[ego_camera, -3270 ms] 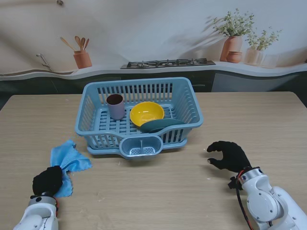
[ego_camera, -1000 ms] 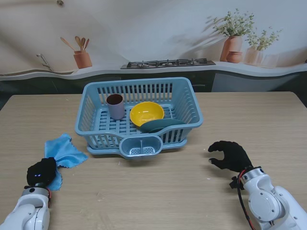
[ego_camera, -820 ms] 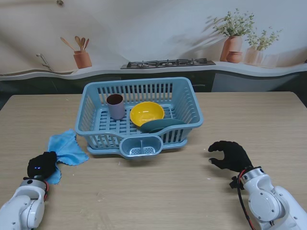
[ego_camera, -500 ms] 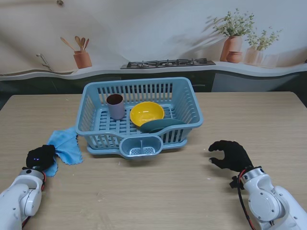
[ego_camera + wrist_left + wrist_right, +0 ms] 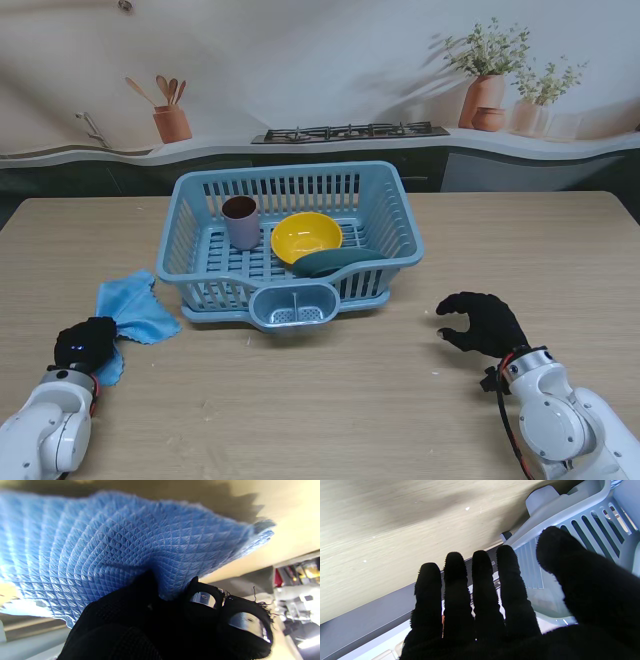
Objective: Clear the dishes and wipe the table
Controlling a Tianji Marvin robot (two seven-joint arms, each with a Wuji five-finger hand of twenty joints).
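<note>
- Our left hand (image 5: pixel 85 343) was closed on one corner of the blue cloth (image 5: pixel 133 312), with the rest of the cloth lying on the table (image 5: pixel 330 400) between that hand and the basket (image 5: pixel 290 238).
- In the left wrist view, our fingers (image 5: pixel 200 600) were bunched tight against the quilted cloth (image 5: pixel 112 547), which filled most of that picture.
- The far edge of the cloth lay just beside the basket's left near corner; we could not tell whether it touched.
- Our right hand (image 5: pixel 483 323) held nothing, its fingers spread and slightly curled, over bare table to the right of the basket and nearer to us.
- In the right wrist view, the four fingers (image 5: pixel 480 590) stood side by side with the thumb apart, and the basket's slatted wall (image 5: pixel 590 527) showed past them.
- Inside the basket stood a cup (image 5: pixel 240 221) at the left, a yellow bowl (image 5: pixel 306 237) in the middle, and a dark green plate (image 5: pixel 336 261) leaning against the near wall.
- A small cutlery holder (image 5: pixel 293 305) hung on the basket's near side.
</note>
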